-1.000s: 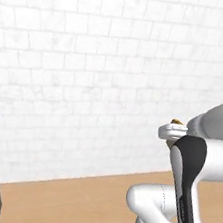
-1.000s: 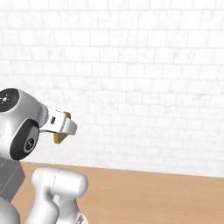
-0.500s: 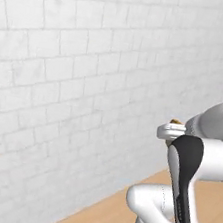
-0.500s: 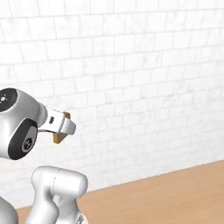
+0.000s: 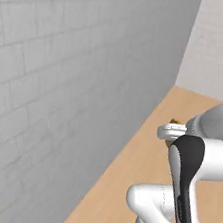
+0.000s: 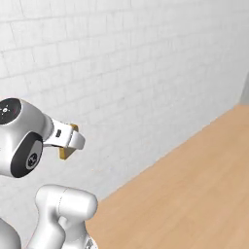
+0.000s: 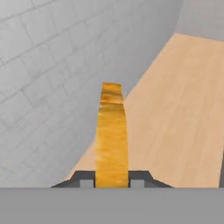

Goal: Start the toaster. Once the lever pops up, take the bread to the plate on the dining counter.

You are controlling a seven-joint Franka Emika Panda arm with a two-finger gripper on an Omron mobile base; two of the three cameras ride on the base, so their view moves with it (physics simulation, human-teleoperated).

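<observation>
1. My gripper point(image 7: 112, 183) is clamped shut on the bread point(image 7: 111, 135), edge-on, its long axis running straight out ahead.
2. Beyond it lie bare light-wood floor point(image 7: 183, 113) and brick wall point(image 7: 48, 65); I can't tell which way the plate lies.

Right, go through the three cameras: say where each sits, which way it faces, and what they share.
Left base view: on the base, behind the arm's left, facing the white brick wall and wood floor; arm at lower right.
Right base view: behind the arm's right, facing the same wall; arm at lower left.
Hand view: on the hand, looking along the end effector, shut on the bread.
All three share wall, floor and bread.
</observation>
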